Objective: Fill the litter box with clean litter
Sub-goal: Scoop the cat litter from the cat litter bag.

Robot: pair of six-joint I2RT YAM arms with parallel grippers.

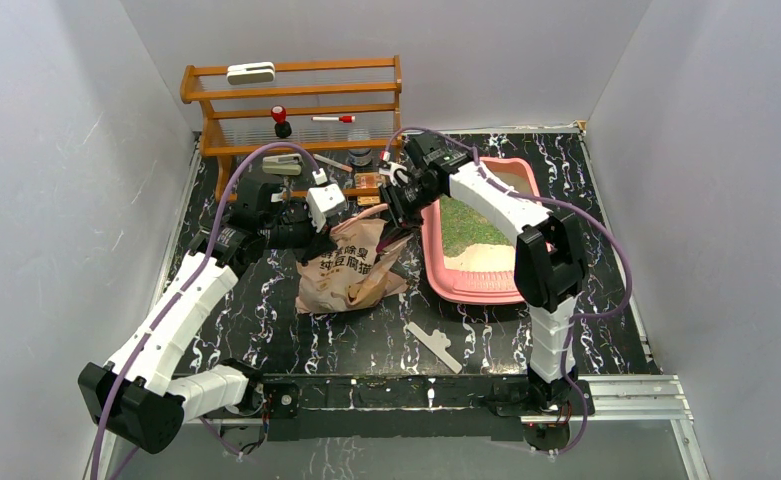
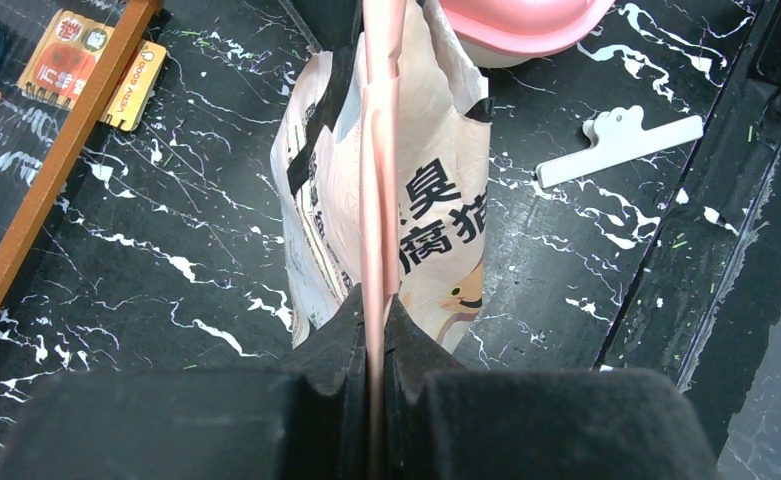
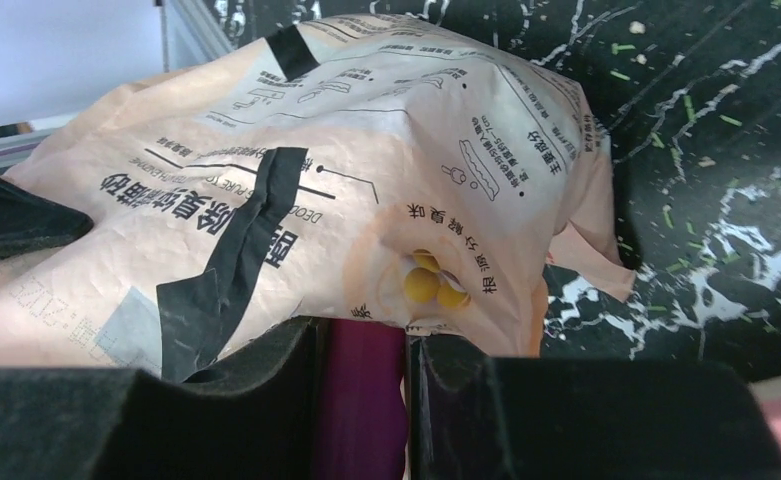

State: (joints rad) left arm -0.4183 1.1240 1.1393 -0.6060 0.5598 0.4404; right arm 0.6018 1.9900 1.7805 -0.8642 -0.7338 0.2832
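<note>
Jaws of the left gripper [image 2: 374, 300] are clenched flat on the upper edge of the litter bag [image 2: 436, 210], pinching the paper so the bag hangs upright beneath it on the table. The right gripper [image 3: 361, 335] grasps the handle of a purple scoop [image 3: 361, 400]. The bag's printed side bulges right over its fingers, and the scoop's bowl is hidden; it probably sits inside the bag's mouth, though the wrist view does not settle that.

Filling looks partly done. In the top view the litter box [image 1: 478, 290] lies to the right of the bag, and clean litter [image 1: 463, 225] covers the far and middle stretch of its floor as a green layer. The near stretch shows pale beige, either bare floor or thin cover. My judgement is that more scoops are needed before the layer reaches the near wall.

Both grippers are outside the box, to its left. The right one is just beside the far left corner of the rim, with the green layer to its right and nearer. The left one is farther left, well apart from the box, with the bag between them. A white clip [image 1: 434, 346] lies loose on the table, near of the bag.
</note>
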